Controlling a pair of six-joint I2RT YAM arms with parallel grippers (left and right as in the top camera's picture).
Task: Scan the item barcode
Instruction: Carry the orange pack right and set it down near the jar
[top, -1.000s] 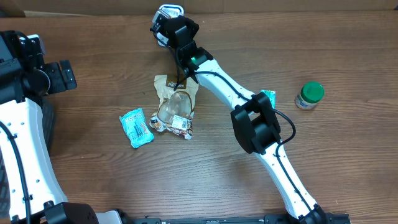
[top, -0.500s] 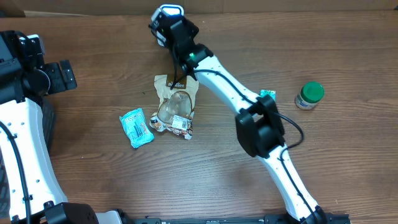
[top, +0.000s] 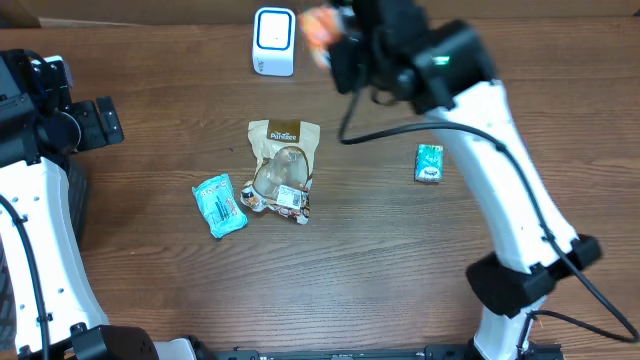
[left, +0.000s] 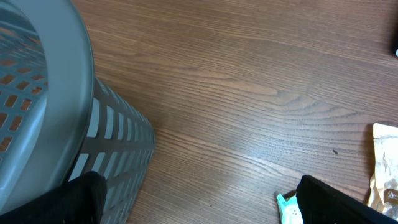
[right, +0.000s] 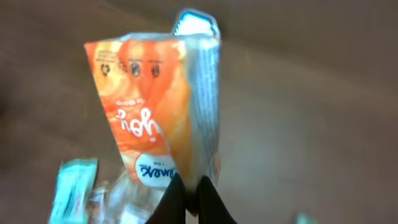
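1. The right gripper (right: 189, 198) is clamped on the orange pouch (right: 155, 112), held up at the overhead view's 12 o'clock edge.
2. In the wrist view the pouch's long axis runs from the jaws toward 12 o'clock, and the scanner (right: 196, 25) shows past its far end.
3. Overhead, the scanner lies near, at the pouch's 9 o'clock.
4. The left gripper (left: 199, 193), jaws wide apart and empty, is well apart, beside the basket (left: 37, 93).

Wood table (top: 150, 280): scanner (top: 273, 40), brown pouch (top: 283, 165), teal packet (top: 220, 205), green packet (top: 429, 163).

Orange packet (right: 155, 118) print blurred, illegible; tan pouch (top: 284, 150) txt too small.
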